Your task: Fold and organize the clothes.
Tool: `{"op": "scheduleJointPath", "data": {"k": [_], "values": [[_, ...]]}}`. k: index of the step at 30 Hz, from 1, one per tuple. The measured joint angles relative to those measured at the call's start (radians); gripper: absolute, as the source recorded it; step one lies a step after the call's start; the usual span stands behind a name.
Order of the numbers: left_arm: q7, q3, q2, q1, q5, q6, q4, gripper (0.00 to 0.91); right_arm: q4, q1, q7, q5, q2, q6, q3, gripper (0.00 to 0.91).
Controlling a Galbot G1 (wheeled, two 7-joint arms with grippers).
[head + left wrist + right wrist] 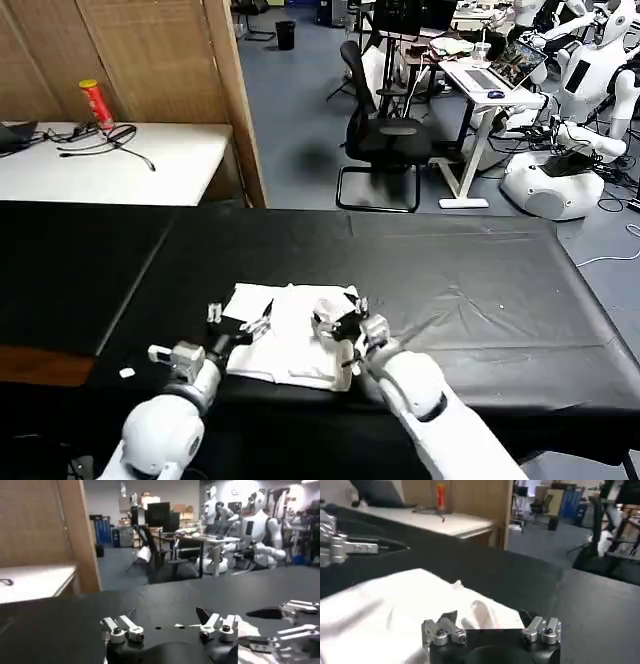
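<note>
The clothes are one white T-shirt [290,348], folded into a small rectangle near the front edge of the black table [480,300]. My left gripper [240,318] hovers at the shirt's left edge, open, with only black tabletop between its fingers [123,628]. The shirt [248,628] lies just beside it. Over the shirt's right part is my right gripper [340,318], also open and holding nothing. From the right wrist, the shirt [395,605] spreads white under the right gripper [487,616], with a small raised fold between the jaws. The left gripper [340,545] shows farther off.
A white side table [180,160] with a red can [97,103] and cables stands at the back left, beside a wooden partition [240,100]. An office chair [385,135] and parked robots stand beyond. A small white scrap [127,373] lies front left.
</note>
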Motion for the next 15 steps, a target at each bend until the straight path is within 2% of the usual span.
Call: {"op": "scheduleJointPath", "data": {"k": [5, 10, 15], "values": [[-0.001, -0.012, -0.009, 0.001, -0.019, 0.000, 0.015, 0.878, -0.002, -0.016, 0.042, -0.035, 0.027, 0.013, 0.028, 0.878], [-0.002, -0.030, -0.018, -0.010, -0.050, -0.020, 0.041, 0.878, 0.052, -0.071, 0.110, -0.108, 0.055, 0.001, 0.113, 0.878], [0.009, -0.049, -0.028, -0.026, -0.109, -0.045, 0.088, 0.878, 0.128, -0.145, 0.107, -0.104, 0.059, -0.006, 0.203, 0.878]]}}
